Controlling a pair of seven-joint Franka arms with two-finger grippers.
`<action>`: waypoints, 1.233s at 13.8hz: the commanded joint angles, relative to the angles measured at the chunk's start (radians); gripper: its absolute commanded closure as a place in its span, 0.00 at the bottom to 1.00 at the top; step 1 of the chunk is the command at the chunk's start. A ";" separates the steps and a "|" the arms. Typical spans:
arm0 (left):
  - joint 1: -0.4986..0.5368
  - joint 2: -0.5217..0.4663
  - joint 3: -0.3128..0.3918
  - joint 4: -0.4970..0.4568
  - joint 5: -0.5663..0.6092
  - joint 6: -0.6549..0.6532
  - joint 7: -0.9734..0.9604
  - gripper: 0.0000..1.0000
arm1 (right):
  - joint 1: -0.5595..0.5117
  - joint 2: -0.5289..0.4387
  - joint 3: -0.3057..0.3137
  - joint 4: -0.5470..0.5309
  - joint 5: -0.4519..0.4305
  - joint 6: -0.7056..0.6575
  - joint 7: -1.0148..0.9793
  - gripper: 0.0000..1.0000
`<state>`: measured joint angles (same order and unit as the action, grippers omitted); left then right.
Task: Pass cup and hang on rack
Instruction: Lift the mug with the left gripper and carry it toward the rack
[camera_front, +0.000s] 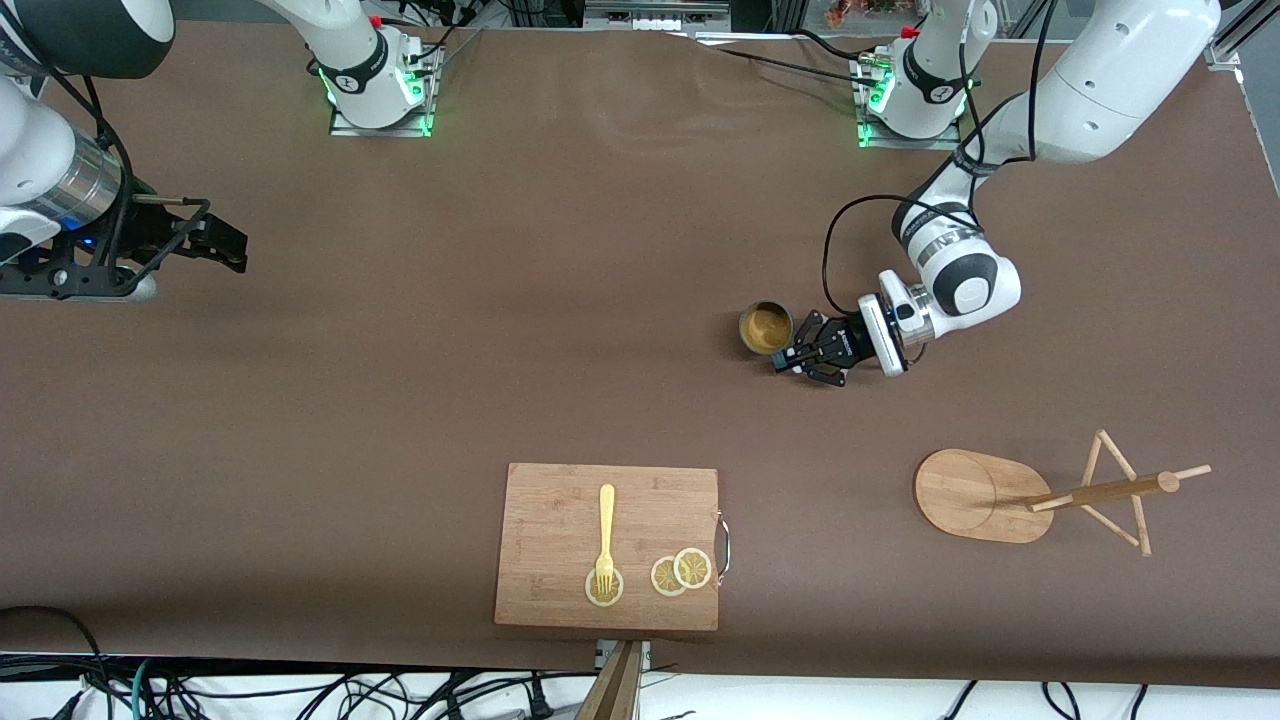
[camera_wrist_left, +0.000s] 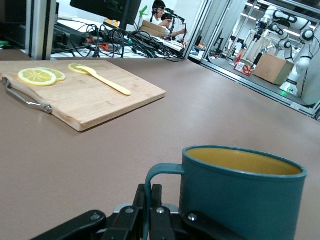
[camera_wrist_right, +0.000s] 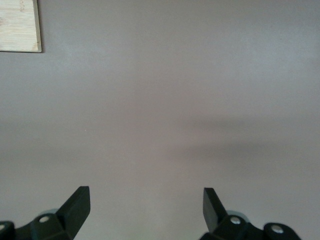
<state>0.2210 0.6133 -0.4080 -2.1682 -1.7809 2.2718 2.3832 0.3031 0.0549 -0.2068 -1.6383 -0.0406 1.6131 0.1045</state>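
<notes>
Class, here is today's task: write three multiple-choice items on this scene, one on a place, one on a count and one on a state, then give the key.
1. Where is the cup?
A. On the cutting board
B. On the table, at the left tool
C. Hanging on the rack

2. How many lemon slices lie on the cutting board?
A. One
B. Three
C. Five

3. What state is the right tool in?
A. Open, holding nothing
B. Shut on the cup
C. Shut on the fork

Key:
1 B: the cup stands on the table with the left tool shut on its handle, farther from the front camera than the rack.
2 B: one of the lemon slices lies under the fork and two lie beside it on the cutting board.
3 A: the right tool waits over the right arm's end of the table, with its fingers apart.
</notes>
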 joint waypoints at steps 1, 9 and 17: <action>0.066 -0.059 -0.009 -0.054 -0.022 -0.061 -0.132 1.00 | 0.004 0.003 0.000 0.020 -0.007 -0.030 0.014 0.00; 0.315 -0.271 -0.006 -0.133 0.320 -0.071 -0.694 1.00 | 0.002 0.003 0.000 0.018 -0.007 -0.035 0.014 0.00; 0.584 -0.297 -0.002 -0.056 0.695 -0.372 -1.307 1.00 | 0.002 0.003 0.000 0.018 -0.007 -0.039 0.015 0.00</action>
<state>0.7719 0.3444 -0.4001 -2.2549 -1.1442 1.9635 1.2431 0.3031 0.0563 -0.2074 -1.6366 -0.0406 1.5917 0.1088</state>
